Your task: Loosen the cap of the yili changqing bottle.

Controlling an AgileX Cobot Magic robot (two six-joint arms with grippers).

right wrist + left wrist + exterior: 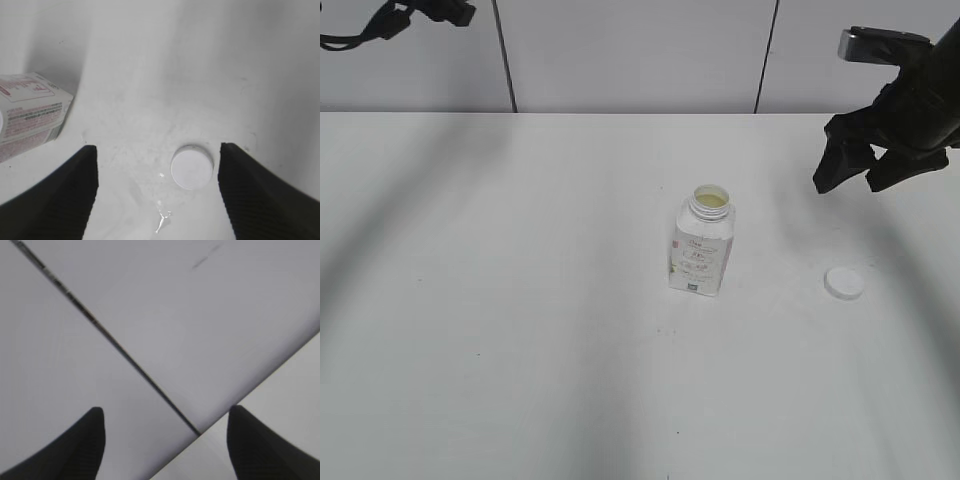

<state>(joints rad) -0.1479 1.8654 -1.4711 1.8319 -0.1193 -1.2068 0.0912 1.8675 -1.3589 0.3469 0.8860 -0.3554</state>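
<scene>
Bottle, small squarish white plastic, printed label (701,252): upright on white tabletop (520,300), neck uncapped, pale liquid visible; below and left of right gripper (853,168). Cap, small round flat white plastic (192,167): flat on tabletop directly beneath right gripper, jaws wide, empty. Left gripper (165,445): wide, empty, raised far off.

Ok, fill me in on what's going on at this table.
Nothing is being held right now. The bottle stands upright and open on the table; its cap lies flat on the table to its right, apart from it. The right gripper hangs above the cap with jaws open. The left gripper, also open, is raised toward the wall.
</scene>
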